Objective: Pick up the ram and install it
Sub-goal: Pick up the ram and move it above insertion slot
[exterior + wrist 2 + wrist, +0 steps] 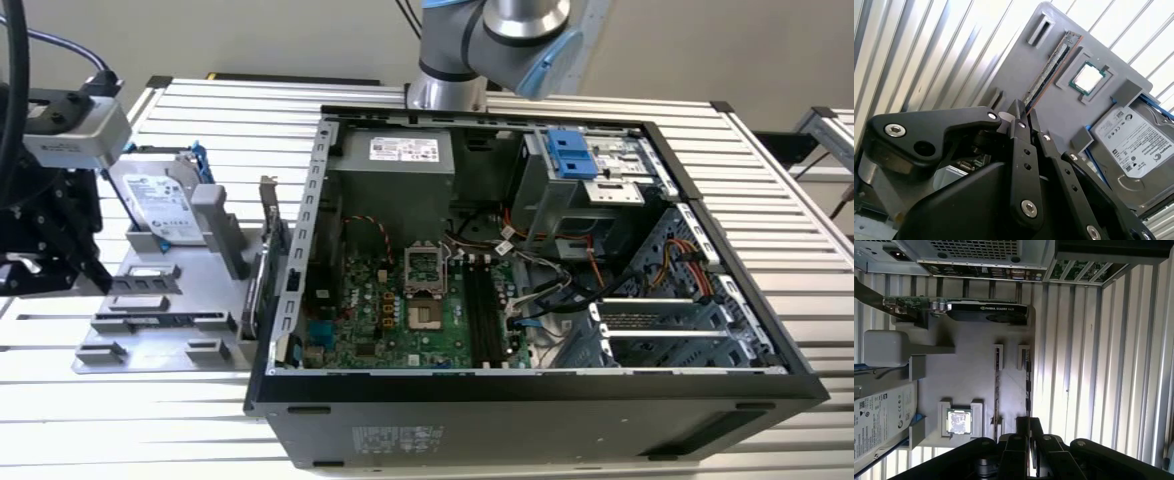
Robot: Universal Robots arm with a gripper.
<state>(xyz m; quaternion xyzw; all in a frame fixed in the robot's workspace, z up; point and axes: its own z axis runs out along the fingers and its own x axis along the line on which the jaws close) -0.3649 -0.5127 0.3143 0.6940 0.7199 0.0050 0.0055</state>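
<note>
The ram (1053,66) is a long thin stick standing on its edge in the grey tray (1019,60); in the first wrist view the ram (996,390) shows as a narrow line beside the square silver processor chip (959,421). My gripper (1025,114) hangs over the near end of the tray, its two black fingers closed on another ram stick. In the exterior view the gripper (94,275) is at the left, over the tray's left end. The motherboard's black memory slots (487,310) lie inside the open computer case.
The hard drive (160,205) with blue rails leans at the tray's back. A graphics card (986,311) stands on edge between the tray and the case (534,400). The table top (134,420) is ribbed metal. Cables cross the case near the memory slots.
</note>
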